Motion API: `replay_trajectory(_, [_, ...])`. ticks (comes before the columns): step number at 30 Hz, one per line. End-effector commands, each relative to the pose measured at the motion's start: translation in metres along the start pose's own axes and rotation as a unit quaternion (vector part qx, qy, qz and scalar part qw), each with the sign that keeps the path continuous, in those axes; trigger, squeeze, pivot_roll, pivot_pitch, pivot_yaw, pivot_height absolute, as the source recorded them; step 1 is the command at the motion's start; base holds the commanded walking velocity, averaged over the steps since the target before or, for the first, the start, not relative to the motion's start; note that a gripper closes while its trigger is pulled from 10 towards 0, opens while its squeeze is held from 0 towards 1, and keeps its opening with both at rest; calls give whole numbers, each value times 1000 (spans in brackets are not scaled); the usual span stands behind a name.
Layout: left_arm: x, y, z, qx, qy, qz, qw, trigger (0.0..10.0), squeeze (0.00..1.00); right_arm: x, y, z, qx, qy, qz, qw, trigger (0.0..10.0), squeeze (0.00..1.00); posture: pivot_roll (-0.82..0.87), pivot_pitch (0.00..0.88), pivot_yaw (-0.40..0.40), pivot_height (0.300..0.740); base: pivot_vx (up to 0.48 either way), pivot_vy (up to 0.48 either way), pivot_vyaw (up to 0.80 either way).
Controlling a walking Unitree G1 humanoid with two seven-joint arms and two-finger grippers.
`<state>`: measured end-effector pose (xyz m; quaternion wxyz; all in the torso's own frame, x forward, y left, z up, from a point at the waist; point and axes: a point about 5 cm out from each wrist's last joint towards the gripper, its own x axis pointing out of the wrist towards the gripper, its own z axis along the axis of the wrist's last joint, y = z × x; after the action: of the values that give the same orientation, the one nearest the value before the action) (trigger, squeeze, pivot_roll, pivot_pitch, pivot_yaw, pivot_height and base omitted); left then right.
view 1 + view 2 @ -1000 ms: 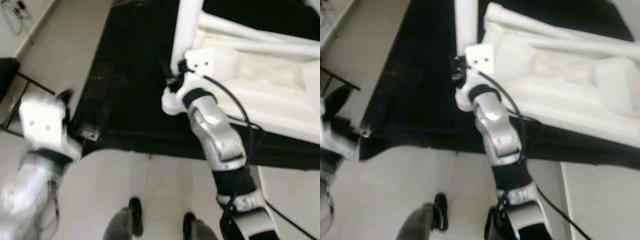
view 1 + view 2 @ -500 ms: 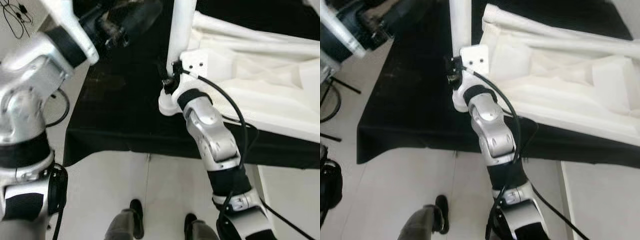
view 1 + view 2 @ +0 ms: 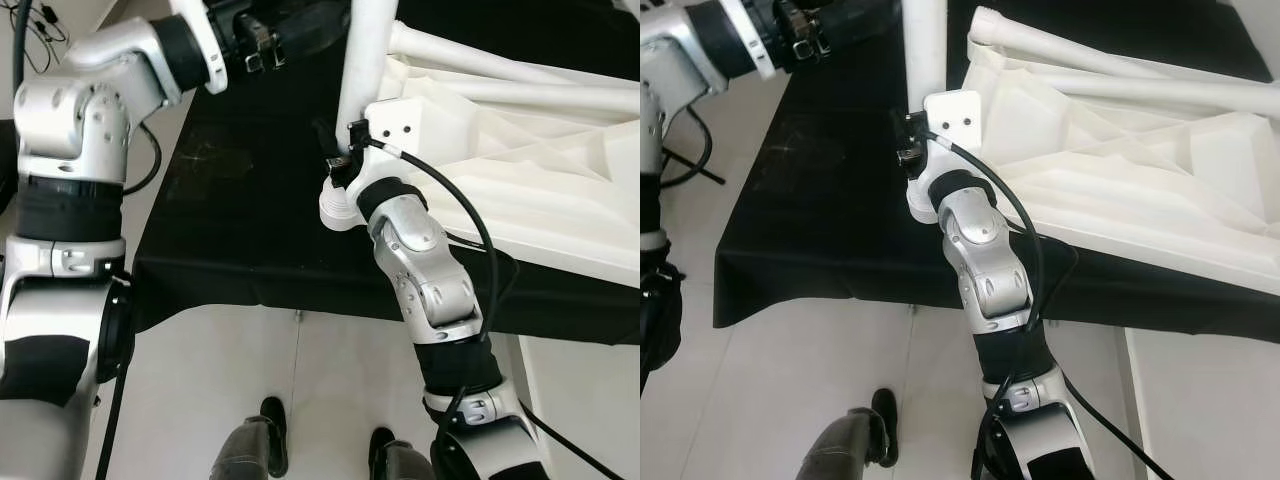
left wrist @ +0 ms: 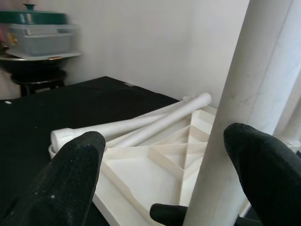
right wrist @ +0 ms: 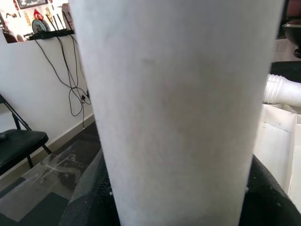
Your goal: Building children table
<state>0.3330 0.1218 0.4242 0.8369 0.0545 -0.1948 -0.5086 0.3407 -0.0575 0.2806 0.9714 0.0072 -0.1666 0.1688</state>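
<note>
White plastic tabletop [image 3: 1120, 170], ribbed underside up, lies on a black cloth-covered surface [image 3: 240, 200]. Two loose white tube legs [image 3: 1110, 75] rest across its far part, one with a threaded end visible in the left wrist view.

One white upright tube leg [image 3: 365, 50] stands at the tabletop's near-left corner. Right gripper [image 3: 338, 165] is at the base of this leg; the right wrist view has the tube right up against the camera with black finger material bulging on either side, so the fingers are clamped around it.

Left gripper [image 4: 164, 174] reaches in from the robot's left, higher up the same leg. Fingers [image 4: 75, 169] spread wide, the tube passing between them nearer the one pad, not gripped.

Around: pale tiled floor [image 3: 250, 380] in front of the cloth; a person's feet [image 3: 270, 440] at the bottom edge. Black folding chair [image 5: 19, 146] and dangling cables [image 5: 73, 89] against a white wall. A green-lidded clear container [image 4: 40, 35] sits on a dark round stand beyond the cloth.
</note>
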Motion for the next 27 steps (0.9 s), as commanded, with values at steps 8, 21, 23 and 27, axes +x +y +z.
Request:
replay_trajectory(8, [16,-32,14,22,10,-189,982,10000,0,-4,13,-37,45,86,15,995,10000,0,35,329,62,740,0,0,0])
replay_trajectory(21, [39,-13,20,88,-12,-97,991,10000,0,-3,15,-34,47,82,23,995,10000,0,27,333,47,740,0,0,0])
replay_trajectory(23, [42,-13,18,84,-11,-96,992,10000,0,-3,15,-33,47,82,23,995,10000,0,27,333,47,740,0,0,0])
replay_trajectory(27, [54,-14,10,68,-9,-102,992,5176,0,-3,15,-32,47,80,25,995,10000,0,20,333,51,740,0,0,0])
